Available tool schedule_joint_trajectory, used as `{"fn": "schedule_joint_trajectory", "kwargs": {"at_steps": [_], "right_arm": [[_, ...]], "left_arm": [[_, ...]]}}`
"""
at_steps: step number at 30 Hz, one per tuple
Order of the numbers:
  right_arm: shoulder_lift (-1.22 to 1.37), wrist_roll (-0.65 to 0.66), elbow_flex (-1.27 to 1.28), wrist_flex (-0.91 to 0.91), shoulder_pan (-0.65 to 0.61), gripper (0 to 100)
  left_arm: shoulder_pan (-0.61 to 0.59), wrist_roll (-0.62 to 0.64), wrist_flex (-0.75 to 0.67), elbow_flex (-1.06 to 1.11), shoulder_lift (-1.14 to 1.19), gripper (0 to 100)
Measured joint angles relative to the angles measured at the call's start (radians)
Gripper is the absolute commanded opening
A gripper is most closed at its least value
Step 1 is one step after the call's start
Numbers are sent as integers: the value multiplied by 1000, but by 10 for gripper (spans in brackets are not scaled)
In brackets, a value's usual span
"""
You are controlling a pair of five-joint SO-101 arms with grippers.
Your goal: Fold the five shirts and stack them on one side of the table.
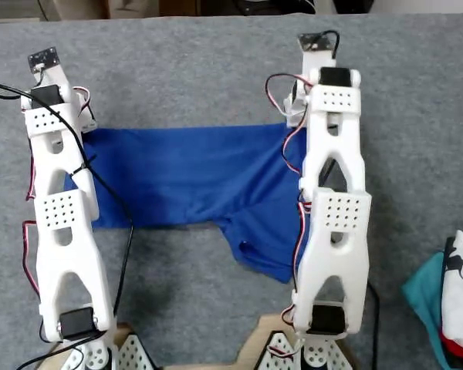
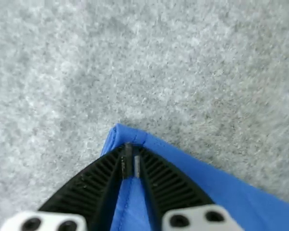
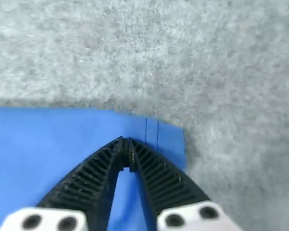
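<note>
The left tool (image 2: 130, 162) is closed on one corner of the blue shirt (image 1: 193, 173). The right tool (image 3: 126, 156) is closed on another corner. The shirt lies spread mid-counter (image 1: 177, 69).

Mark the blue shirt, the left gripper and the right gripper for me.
blue shirt (image 1: 185, 173): high view, middle of the cloth.
left gripper (image 2: 130, 161): left wrist view, between the fingertips.
right gripper (image 3: 126, 153): right wrist view, between the fingertips.

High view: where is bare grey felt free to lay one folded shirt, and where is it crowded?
Free: the grey felt table beyond the blue shirt's far edge, and the patch right of the right arm, beyond the teal, white and red cloth pile. Crowded: the middle, where the left arm and right arm lie over the blue shirt.
</note>
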Motion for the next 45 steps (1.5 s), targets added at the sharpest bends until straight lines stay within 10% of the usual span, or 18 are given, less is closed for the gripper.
{"fn": "schedule_joint_trajectory", "kwargs": {"at_steps": [16,31,45], "right_arm": [[-9,216,-221,226,-381,5],[-9,216,-221,226,-256,5],[-9,216,-133,226,-252,5]], "left_arm": [[-118,5,178,-35,-290,80],[-84,-55,110,1097,-845,122],[-89,-63,-32,1284,-845,129]]}}
